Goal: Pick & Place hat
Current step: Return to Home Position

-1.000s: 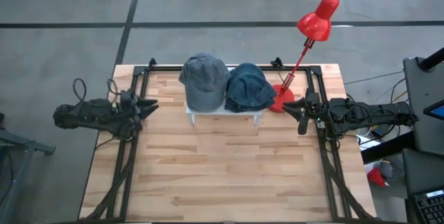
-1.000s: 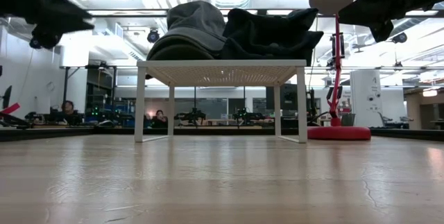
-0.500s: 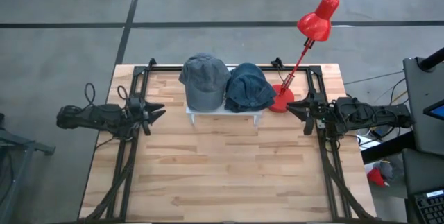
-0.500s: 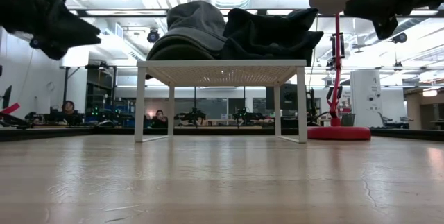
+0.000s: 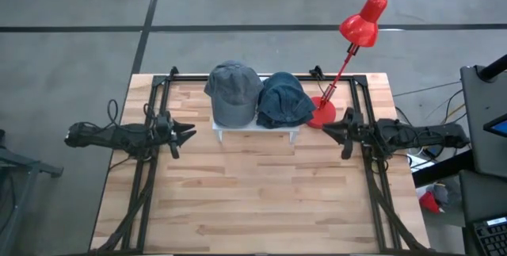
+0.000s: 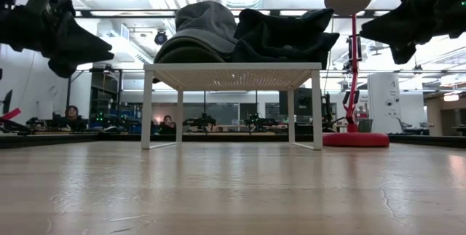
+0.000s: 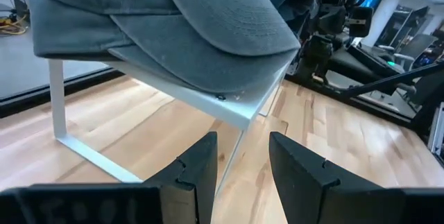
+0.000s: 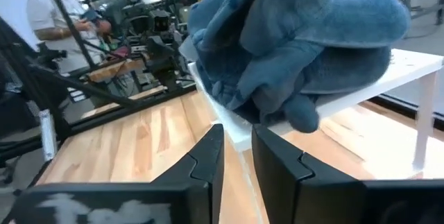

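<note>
A grey cap [image 5: 234, 93] and a dark blue hat [image 5: 285, 100] lie side by side on a small white rack [image 6: 233, 75] at the table's far middle. My left gripper [image 5: 184, 133] hovers open to the left of the rack, pointing at it. In its wrist view the grey cap [image 7: 187, 30] overhangs the rack's corner [image 7: 236, 109]. My right gripper [image 5: 333, 133] hovers to the right of the rack, slightly open. Its wrist view faces the blue hat [image 8: 298, 50] on the shelf edge [image 8: 409, 71]. Both grippers are empty.
A red desk lamp [image 5: 352, 42] stands with its base [image 6: 355, 139] at the far right, just behind my right gripper. Dark frame rails [image 5: 150, 177] run along both table sides. Bare wood [image 5: 253, 192] lies in front of the rack. A person [image 8: 55, 9] shows in the room beyond.
My left gripper has moved toward the table's right and slightly toward the near edge, closing on the rack and dropping lower. My right gripper has barely moved. The hats and the rack have kept still.
</note>
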You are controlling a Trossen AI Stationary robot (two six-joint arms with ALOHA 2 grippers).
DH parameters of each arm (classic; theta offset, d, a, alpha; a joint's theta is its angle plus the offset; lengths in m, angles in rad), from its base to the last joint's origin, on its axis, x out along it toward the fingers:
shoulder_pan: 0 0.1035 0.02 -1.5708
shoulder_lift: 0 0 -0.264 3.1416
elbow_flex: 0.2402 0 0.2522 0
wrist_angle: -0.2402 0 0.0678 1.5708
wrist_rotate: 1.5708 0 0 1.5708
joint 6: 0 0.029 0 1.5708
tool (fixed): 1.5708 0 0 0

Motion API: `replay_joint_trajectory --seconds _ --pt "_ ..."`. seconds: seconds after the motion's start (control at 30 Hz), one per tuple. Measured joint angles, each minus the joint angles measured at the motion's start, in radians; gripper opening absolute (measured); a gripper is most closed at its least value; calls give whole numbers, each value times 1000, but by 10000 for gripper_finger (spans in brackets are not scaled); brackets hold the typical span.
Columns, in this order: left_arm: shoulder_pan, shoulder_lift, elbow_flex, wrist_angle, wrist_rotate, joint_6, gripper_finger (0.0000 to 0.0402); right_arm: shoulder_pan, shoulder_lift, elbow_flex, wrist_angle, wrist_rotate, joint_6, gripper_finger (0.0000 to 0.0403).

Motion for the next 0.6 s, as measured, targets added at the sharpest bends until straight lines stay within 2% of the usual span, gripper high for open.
replay_joint_trajectory --seconds 0.3,0.6 --pt "0 0 -14 -6 0 97 133 0 -92 -31 10 -94 -87 74" --pt "0 0 11 -14 6 115 133 0 -169 -44 5 -116 -131 87"
